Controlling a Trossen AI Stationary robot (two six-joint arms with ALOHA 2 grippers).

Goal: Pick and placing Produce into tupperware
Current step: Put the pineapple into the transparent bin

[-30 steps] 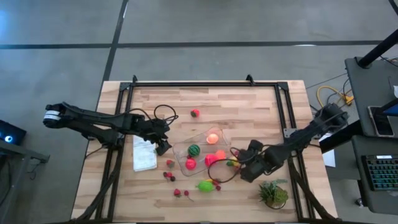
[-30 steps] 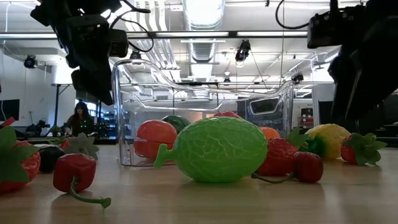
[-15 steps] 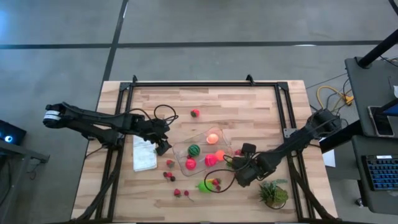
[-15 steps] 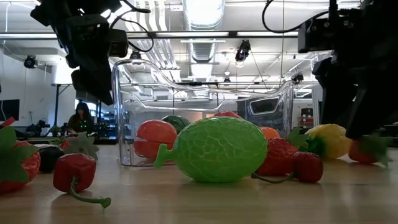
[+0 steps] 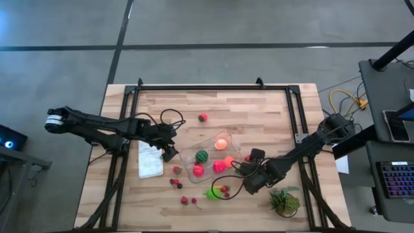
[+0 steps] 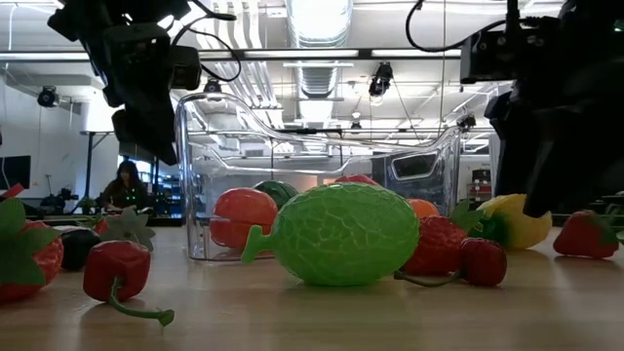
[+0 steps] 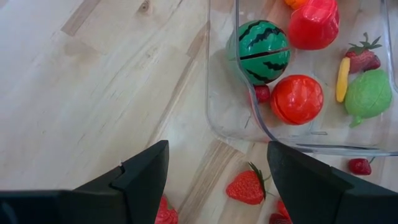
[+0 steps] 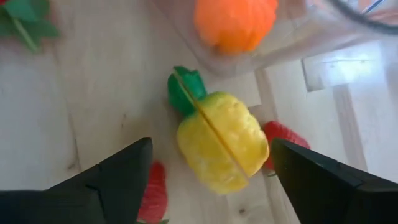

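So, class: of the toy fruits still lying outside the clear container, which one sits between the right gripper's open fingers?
The yellow fruit with the green leafy top, lying on the wood just outside the tupperware. The right gripper straddles only this one; the strawberries beside it are red.

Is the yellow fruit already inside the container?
No, the yellow fruit lies on the wooden table, outside the container.

Finding no readable text, label, brand, number or sign anywhere in these views. Showing only blank surfaces on the toy fruits, the clear container, the wooden table and both arms. Making out no lettering on anything in the room behind either.
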